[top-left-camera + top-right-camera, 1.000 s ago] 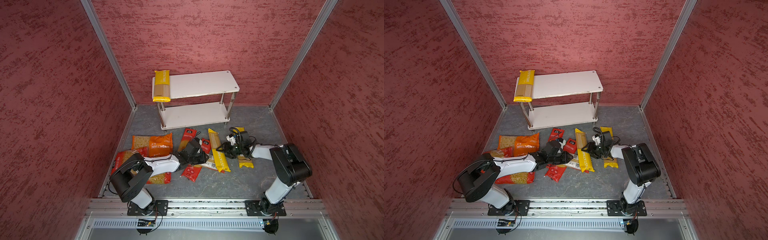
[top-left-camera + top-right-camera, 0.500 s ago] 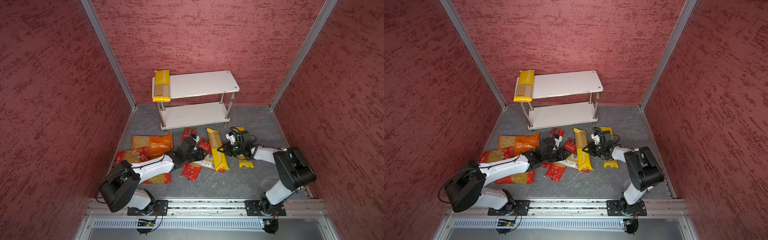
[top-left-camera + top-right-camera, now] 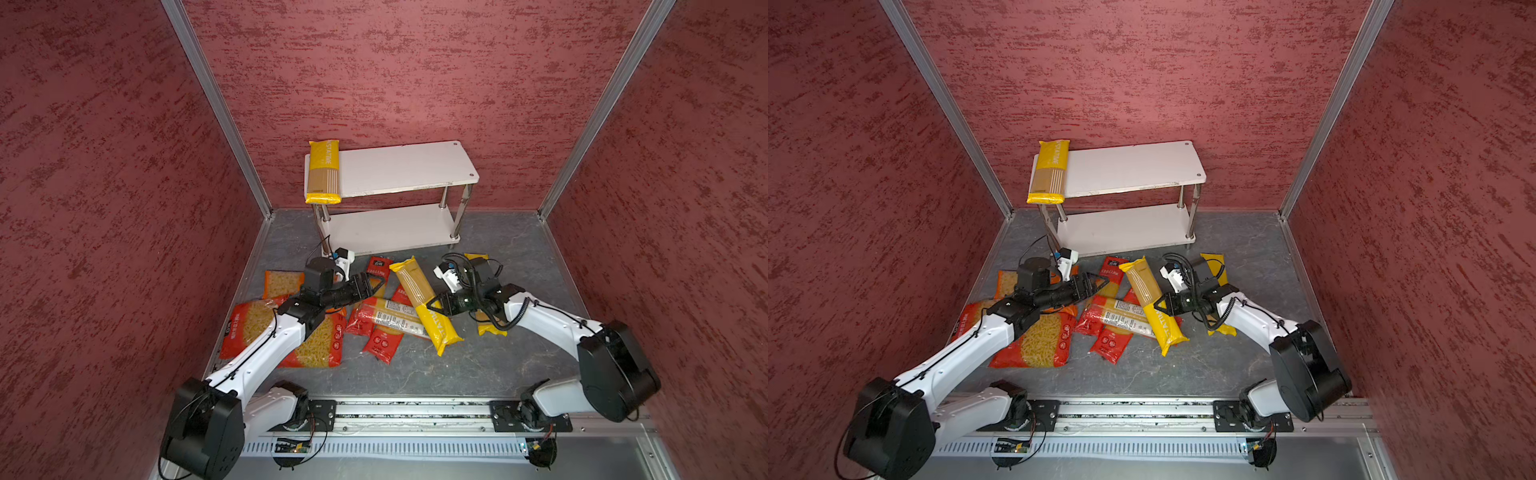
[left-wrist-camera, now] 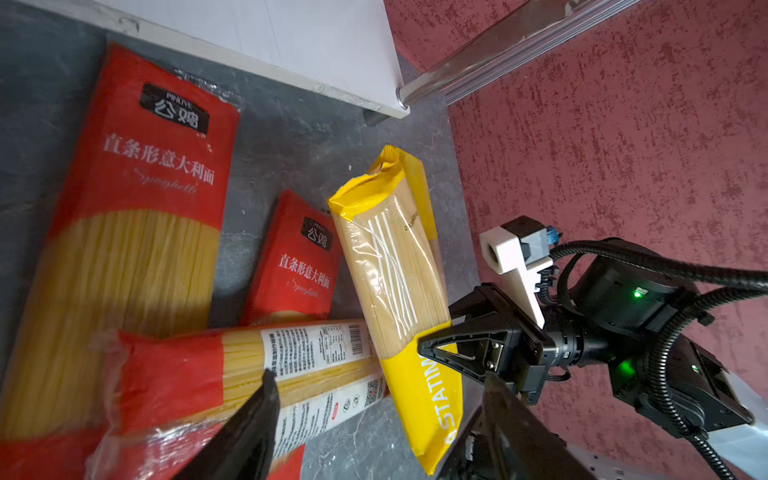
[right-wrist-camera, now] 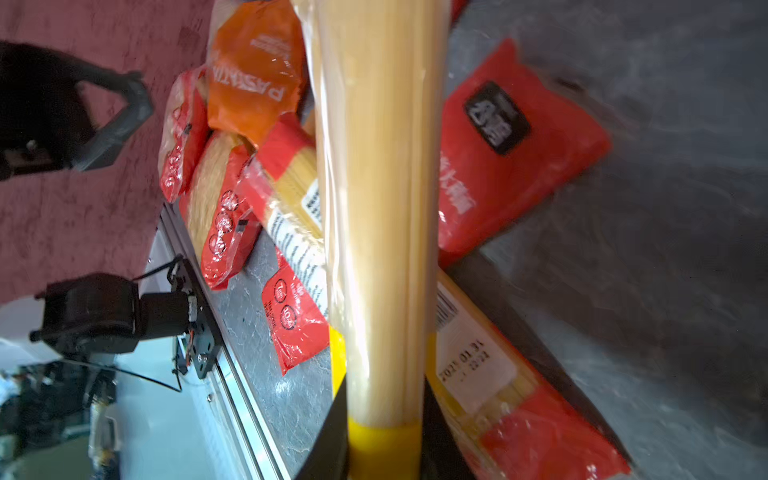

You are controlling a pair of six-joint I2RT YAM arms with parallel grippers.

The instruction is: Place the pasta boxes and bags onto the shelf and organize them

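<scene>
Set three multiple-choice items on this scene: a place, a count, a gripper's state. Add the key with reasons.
1. Where on the shelf does the shelved yellow pack lie?
A. top board, left end.
B. lower board.
C. top board, right end.

2. How many packs lie on the shelf?
A. none.
B. one.
C. three.

3. The right gripper is:
A. open over bare floor.
B. shut on an orange bag.
C. shut on the yellow pack atop the pile.

Key:
1 A: both top views show it there.
2 B: nothing else lies on either board.
3 C: it clamps that pack's middle.
</scene>
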